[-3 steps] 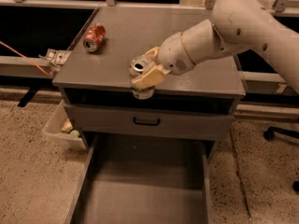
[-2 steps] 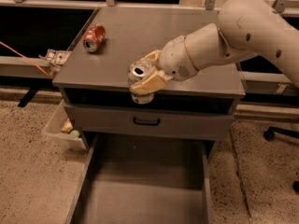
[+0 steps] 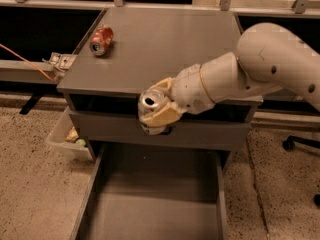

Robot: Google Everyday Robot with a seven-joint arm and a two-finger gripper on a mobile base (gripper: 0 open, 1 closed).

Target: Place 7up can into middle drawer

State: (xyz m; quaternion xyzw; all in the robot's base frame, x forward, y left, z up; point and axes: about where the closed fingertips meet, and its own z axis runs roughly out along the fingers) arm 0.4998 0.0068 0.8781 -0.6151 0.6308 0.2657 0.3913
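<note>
My gripper (image 3: 156, 112) is shut on the 7up can (image 3: 152, 102). The can is silver-white with its silver top facing up and toward the camera. I hold it in the air just past the front edge of the cabinet top, in front of the grey drawer front (image 3: 210, 134). The middle drawer (image 3: 150, 209) is pulled out below, a wide shallow grey box with a bare floor. The can hangs above the drawer's back part.
A crushed red can (image 3: 101, 39) lies on the grey cabinet top (image 3: 165, 44) at the back left. A white bin (image 3: 67, 139) with small items stands on the floor to the left. An office chair base (image 3: 300, 144) stands at the right.
My arm has moved forward and down with the can, from over the cabinet top's front edge to in front of the upper drawer front, above the open drawer.
</note>
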